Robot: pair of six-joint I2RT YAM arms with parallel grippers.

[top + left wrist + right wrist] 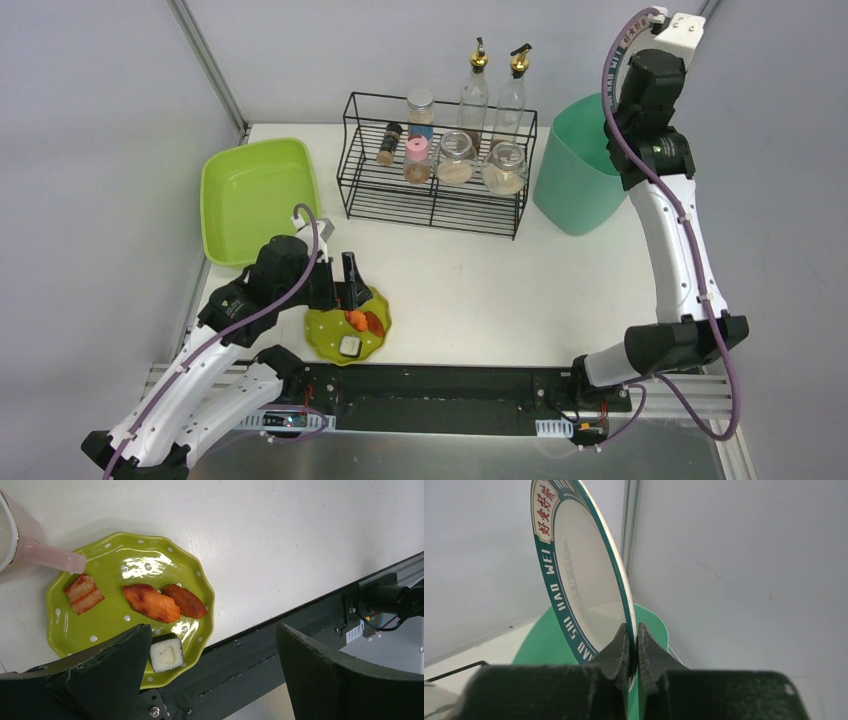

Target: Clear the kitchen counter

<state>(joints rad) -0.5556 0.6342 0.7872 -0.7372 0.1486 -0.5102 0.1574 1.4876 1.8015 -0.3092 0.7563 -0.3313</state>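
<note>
The white kitchen counter is laid with its long axis left to right, and grey panels are seen around it. Its near edge, directly below the wide-spread left gripper, is occupied by a lime plate of food. The right gripper is clamped on a teal-rimmed dish held edgewise above a green bin.

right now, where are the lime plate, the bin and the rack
lime plate (pixel 116 546) left wrist view, bare patch by far rim
bin (pixel 568 192) top view, outer wall
rack (pixel 434 206) top view, front middle post
</note>
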